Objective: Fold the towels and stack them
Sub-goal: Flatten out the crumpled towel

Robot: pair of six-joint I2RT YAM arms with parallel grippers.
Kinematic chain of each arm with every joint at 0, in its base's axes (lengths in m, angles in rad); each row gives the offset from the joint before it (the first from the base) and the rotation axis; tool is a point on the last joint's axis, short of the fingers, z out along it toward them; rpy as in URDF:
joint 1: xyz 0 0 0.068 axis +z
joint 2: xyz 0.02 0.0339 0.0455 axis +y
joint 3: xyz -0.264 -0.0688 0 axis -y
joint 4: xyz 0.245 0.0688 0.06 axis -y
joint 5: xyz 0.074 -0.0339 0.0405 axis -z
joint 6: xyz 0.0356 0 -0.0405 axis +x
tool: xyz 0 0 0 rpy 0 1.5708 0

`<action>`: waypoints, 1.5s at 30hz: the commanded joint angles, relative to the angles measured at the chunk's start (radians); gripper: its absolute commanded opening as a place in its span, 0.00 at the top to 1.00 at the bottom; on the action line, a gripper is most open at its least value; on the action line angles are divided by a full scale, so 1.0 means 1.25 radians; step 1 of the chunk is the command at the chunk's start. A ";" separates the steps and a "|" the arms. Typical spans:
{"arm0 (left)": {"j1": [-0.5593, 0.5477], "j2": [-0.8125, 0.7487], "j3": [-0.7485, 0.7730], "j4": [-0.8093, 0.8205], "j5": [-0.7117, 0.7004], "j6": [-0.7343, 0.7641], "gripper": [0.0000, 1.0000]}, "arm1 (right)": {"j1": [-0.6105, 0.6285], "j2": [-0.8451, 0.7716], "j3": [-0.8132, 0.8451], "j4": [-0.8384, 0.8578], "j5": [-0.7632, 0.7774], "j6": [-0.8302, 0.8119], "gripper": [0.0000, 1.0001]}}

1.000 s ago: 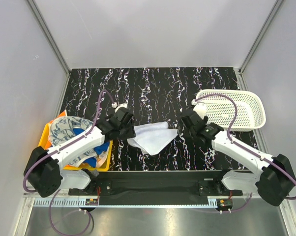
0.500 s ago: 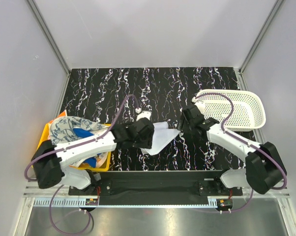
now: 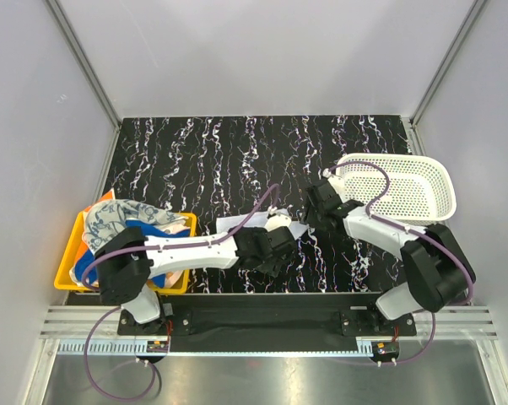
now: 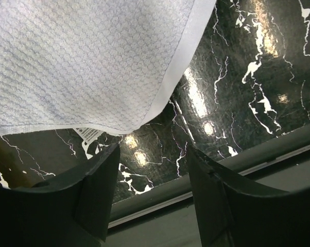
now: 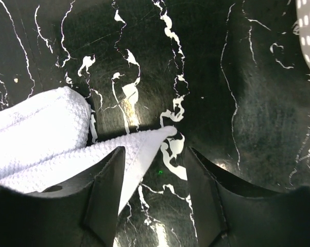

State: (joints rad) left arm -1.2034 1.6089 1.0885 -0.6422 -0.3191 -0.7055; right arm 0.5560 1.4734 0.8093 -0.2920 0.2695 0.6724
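Note:
An off-white waffle towel point(image 3: 230, 223) lies at the table's middle, mostly hidden under my left arm. The left gripper point(image 3: 269, 257) hangs over the towel's near right edge, pointing at the table's front edge. Its jaws point(image 4: 152, 154) are open and hold nothing; the towel point(image 4: 78, 62) and its label lie just beyond the fingertips. My right gripper point(image 3: 309, 221) is at the towel's right corner. The pointed corner point(image 5: 150, 141) lies on the table between the open jaws point(image 5: 154, 159), partly under the left finger point(image 5: 106, 180). More towels point(image 3: 119, 221), blue-patterned and royal blue, are heaped in the yellow bin.
The yellow bin point(image 3: 68, 268) sits at the near left. At the right stands a white perforated basket point(image 3: 406, 187), whose rim point(image 5: 308, 31) shows close to the right gripper. The table's front rail point(image 4: 222, 159) runs just past the left fingers.
My left arm swept right across the towel from its left side to its near right edge, jaws opening. My right gripper slid left to the towel's corner, jaws narrowing.

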 commanded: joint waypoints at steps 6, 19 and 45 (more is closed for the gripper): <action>-0.025 0.046 0.037 0.008 -0.075 0.017 0.39 | -0.005 0.053 0.024 0.064 -0.006 0.027 0.46; -0.031 0.111 0.048 0.003 -0.173 0.022 0.46 | -0.005 0.084 0.021 0.094 -0.014 0.028 0.63; -0.060 0.168 0.093 -0.029 -0.234 0.006 0.47 | -0.004 0.040 0.023 0.074 -0.019 0.007 0.93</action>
State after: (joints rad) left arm -1.2755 1.8030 1.1717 -0.6632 -0.5346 -0.6781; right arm 0.5552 1.5620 0.8097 -0.2070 0.2474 0.6888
